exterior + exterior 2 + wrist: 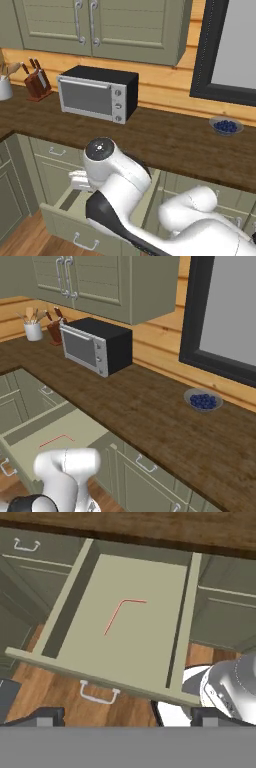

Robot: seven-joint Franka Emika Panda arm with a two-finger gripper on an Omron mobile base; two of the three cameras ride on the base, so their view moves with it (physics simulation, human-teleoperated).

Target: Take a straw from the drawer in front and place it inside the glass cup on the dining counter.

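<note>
The drawer (pixel 145 657) stands pulled out below the wood worktop, showing its pale floor and the silver handle (pixel 99 693) on its front. The straw (pixel 122 614), a thin red stick with a short bent end, lies alone on that floor near the middle. From the right base camera the straw (pixel 55 441) shows in the drawer (pixel 75 428) just beyond my arm. My gripper (pixel 127 717) hovers above the drawer's front edge, looking down into it. It is open, with nothing between its fingers. The glass cup and the dining counter are out of view.
On the worktop stand a toaster oven (pixel 97 92), a knife block (pixel 37 82), a white utensil holder (pixel 5 87) and a bowl of blueberries (pixel 226 126). Shut drawers and cabinet doors flank the open drawer. Wall cabinets hang above, and a dark window frame (pixel 200 331) is to the right.
</note>
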